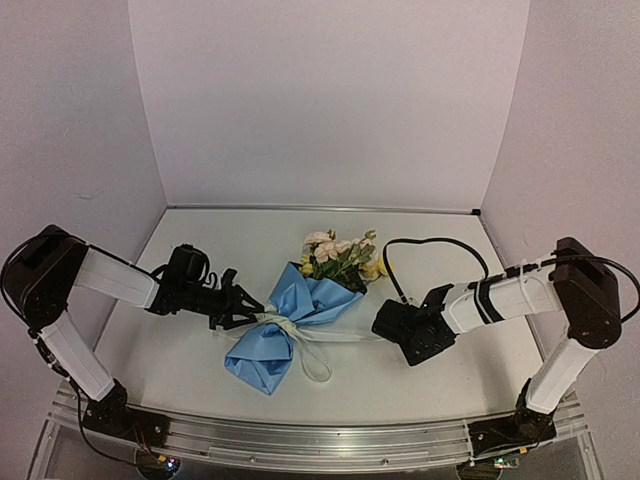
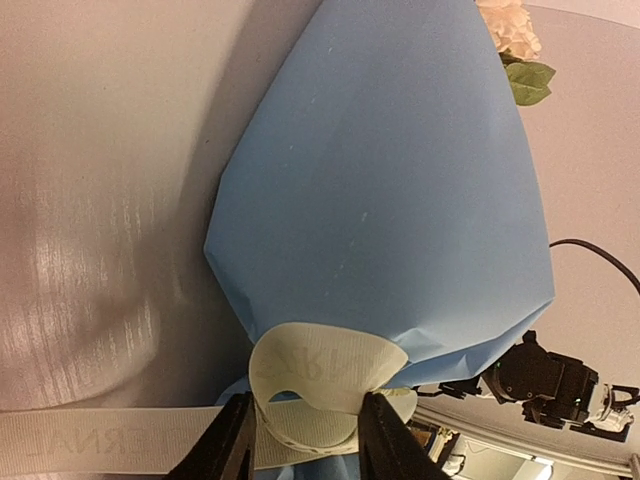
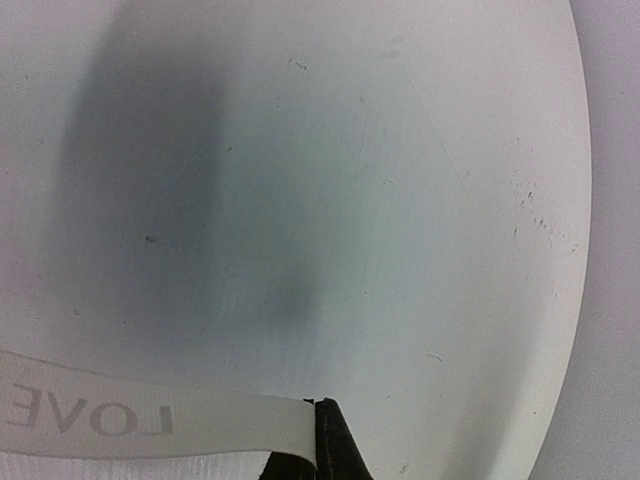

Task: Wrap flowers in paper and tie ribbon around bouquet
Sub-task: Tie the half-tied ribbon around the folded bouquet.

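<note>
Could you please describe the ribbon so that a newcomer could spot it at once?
On the white table lies a light blue bouquet. The ribbon is the cream band around its pinched waist; it alone carries printed letters.

A bare white table [image 1: 180, 370] fills the middle of the frame, pale lavender walls [image 1: 320, 100] rise behind, and a ribbed metal rail [image 1: 320, 440] crosses the bottom edge.

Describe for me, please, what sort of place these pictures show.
Probably a robotics test cell, not a florist's: plain pale walls box in a white table, the left arm and right arm stand on an aluminium rail at its near edge, and a bouquet tied with ribbon lies between them.
</note>
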Controlling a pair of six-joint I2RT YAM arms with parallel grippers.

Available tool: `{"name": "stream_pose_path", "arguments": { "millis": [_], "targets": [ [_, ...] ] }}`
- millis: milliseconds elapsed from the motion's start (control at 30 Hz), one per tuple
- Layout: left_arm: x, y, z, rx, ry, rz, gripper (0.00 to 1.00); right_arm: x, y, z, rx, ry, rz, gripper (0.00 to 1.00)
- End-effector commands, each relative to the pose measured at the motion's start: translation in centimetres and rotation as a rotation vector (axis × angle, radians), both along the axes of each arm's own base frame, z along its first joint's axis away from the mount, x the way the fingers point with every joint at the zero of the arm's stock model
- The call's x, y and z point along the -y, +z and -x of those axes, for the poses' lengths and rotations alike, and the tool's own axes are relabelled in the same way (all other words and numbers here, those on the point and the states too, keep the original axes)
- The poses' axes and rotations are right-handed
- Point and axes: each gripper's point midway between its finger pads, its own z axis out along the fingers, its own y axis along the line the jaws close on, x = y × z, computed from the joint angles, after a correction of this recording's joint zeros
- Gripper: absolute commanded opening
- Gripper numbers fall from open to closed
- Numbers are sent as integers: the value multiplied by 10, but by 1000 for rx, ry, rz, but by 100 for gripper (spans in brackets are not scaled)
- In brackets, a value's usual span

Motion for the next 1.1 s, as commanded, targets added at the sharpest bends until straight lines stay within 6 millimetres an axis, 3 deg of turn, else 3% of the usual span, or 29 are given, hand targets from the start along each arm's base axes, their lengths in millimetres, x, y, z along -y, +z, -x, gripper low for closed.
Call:
{"name": "stream_pose_path", "arguments": {
  "millis": [0, 200, 367, 600, 833, 933, 1067],
  "targets": [
    [3, -2, -5, 8, 6, 2, 31, -1, 8, -5, 26, -17, -3, 0],
    [1, 1, -9, 32, 15, -32, 14, -3, 11, -7, 32, -13, -8, 0],
    [-21, 26, -21, 183, 54, -193, 1, -6, 14, -13, 36, -9, -6, 0],
    [-60, 38, -16, 321, 98, -413, 0, -7, 16, -30, 18, -31, -12, 0],
    [-51, 45, -13, 382, 116, -425, 0, -29, 12, -32, -60, 8, -77, 1],
    [-43, 34, -18, 363, 133, -392, 0, -39, 16, -29, -74, 7, -155, 24],
    [-41, 11, -18, 320, 142, -401, 0, -51, 28, -20, -57, -13, -289, 41]
  ]
}}
